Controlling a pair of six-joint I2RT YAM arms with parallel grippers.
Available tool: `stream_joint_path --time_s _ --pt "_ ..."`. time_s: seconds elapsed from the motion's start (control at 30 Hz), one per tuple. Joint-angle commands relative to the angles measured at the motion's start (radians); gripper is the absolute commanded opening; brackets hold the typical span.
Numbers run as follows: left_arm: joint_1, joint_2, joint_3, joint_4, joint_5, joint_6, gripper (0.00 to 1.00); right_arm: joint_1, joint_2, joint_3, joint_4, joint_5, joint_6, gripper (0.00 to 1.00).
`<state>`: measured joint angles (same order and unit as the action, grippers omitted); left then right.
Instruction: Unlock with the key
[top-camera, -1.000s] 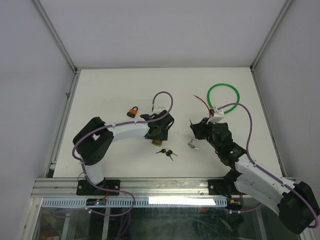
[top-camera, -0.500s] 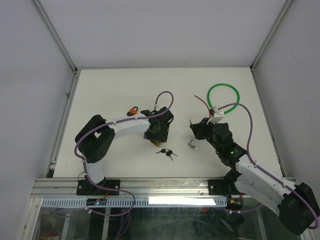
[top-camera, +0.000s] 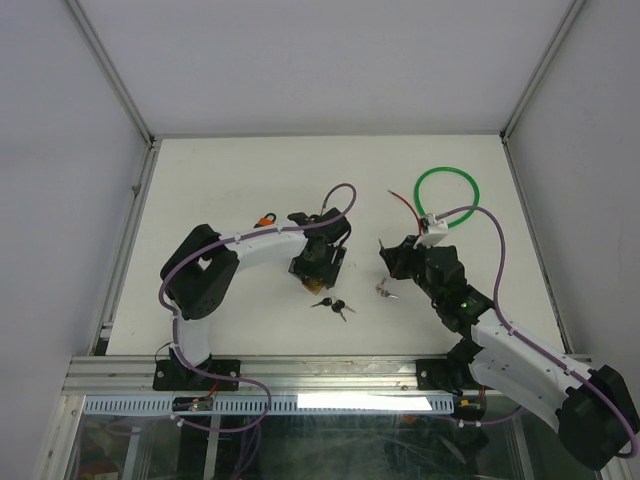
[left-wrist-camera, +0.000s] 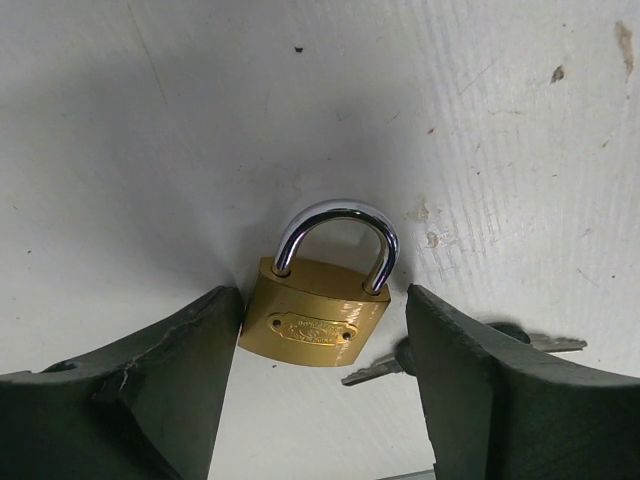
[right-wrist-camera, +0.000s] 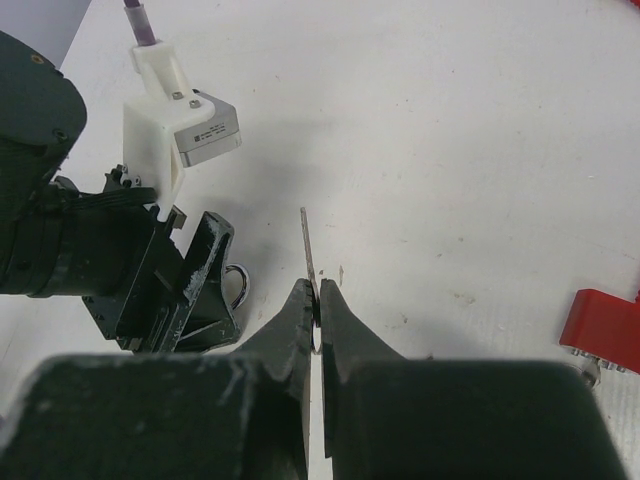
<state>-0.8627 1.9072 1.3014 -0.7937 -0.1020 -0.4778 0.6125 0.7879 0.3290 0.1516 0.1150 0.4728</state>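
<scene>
Two arms are needed for this step. Toward the middle of the table, rather nearer its near edge, the brass padlock (left-wrist-camera: 315, 325) is laid flat and straddled by the left gripper (left-wrist-camera: 320, 300), whose jaws are spread wide on either side of the body, with nothing clamped. A square squeeze across the body's flanks is judged best, with the spare keys (left-wrist-camera: 400, 366) just beside it kept out of the pinch. Further right, a single key (right-wrist-camera: 307, 245) is pinched in the closed right gripper (right-wrist-camera: 315, 295), blade outward. It should be lined up straight with the keyhole, which is not seen here.
</scene>
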Motion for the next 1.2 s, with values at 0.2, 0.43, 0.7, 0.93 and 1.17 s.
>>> stream_joint_path --time_s 0.2,0.43,0.7,0.93,1.17 --pt "0.002 0.072 0.081 -0.043 0.012 0.142 0.64 -0.004 -0.005 0.011 0.026 -0.001 0.012 0.0" --pt "0.018 0.064 0.071 0.002 0.007 0.06 0.46 -0.004 -0.004 0.016 0.024 -0.013 -0.004 0.0" --pt "0.116 -0.127 -0.104 0.209 0.09 -0.173 0.34 -0.003 0.069 0.057 0.027 -0.11 -0.005 0.0" --pt "0.145 -0.226 -0.173 0.301 0.099 -0.375 0.25 0.006 0.141 0.087 0.058 -0.233 0.024 0.0" --pt "0.178 -0.312 -0.266 0.441 0.154 -0.531 0.2 0.054 0.239 0.111 0.124 -0.297 0.075 0.0"
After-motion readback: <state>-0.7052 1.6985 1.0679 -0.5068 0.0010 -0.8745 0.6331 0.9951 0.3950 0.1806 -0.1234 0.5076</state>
